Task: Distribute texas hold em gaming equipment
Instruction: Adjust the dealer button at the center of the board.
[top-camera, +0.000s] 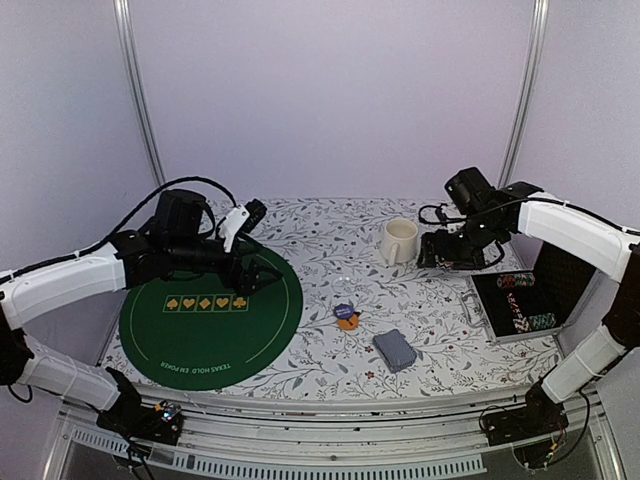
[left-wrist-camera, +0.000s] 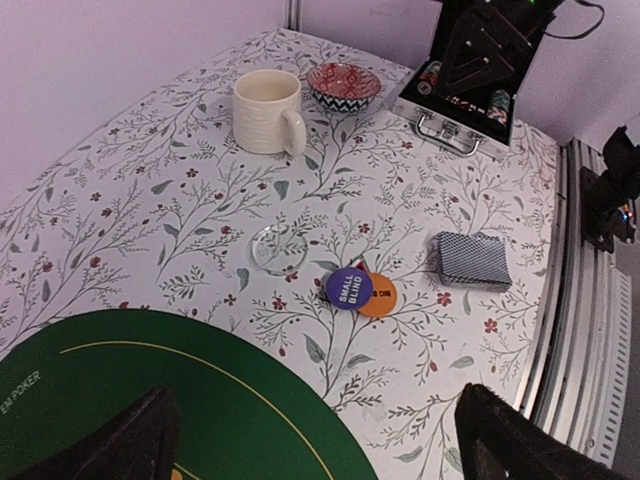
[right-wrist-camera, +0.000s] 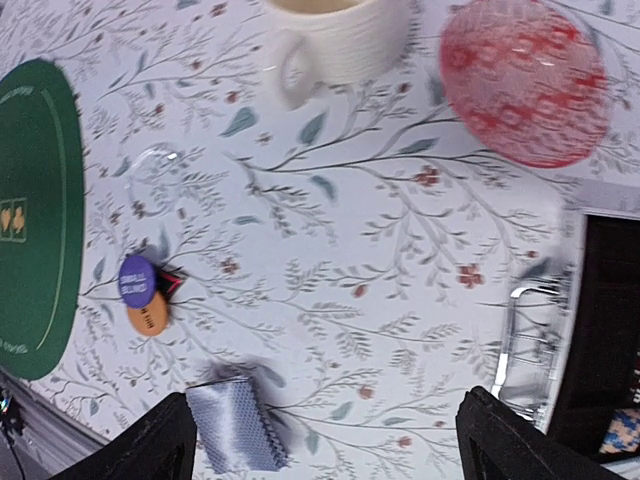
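A grey-blue-backed deck of playing cards (top-camera: 395, 350) (left-wrist-camera: 472, 260) (right-wrist-camera: 235, 425) lies on the floral cloth. Left of it a purple "small blind" disc (left-wrist-camera: 349, 288) (right-wrist-camera: 136, 279) overlaps an orange disc button (left-wrist-camera: 380, 297) (right-wrist-camera: 147, 316), with a black-and-red marker (right-wrist-camera: 170, 283) under them. A clear disc (left-wrist-camera: 279, 248) (right-wrist-camera: 158, 170) lies nearby. Striped poker chips (top-camera: 515, 281) sit in an open black case (top-camera: 520, 305). My left gripper (top-camera: 262, 277) (left-wrist-camera: 320, 450) hangs open over the edge of the green mat (top-camera: 210, 315). My right gripper (top-camera: 447, 255) (right-wrist-camera: 320, 450) is open above the cloth between the mug and the case, holding nothing.
A cream mug (top-camera: 399, 240) (left-wrist-camera: 265, 110) stands at the back centre with a red-patterned dish (left-wrist-camera: 343, 86) (right-wrist-camera: 525, 85) beside it. The case's metal handle (right-wrist-camera: 530, 345) faces the middle of the table. White walls close in on three sides.
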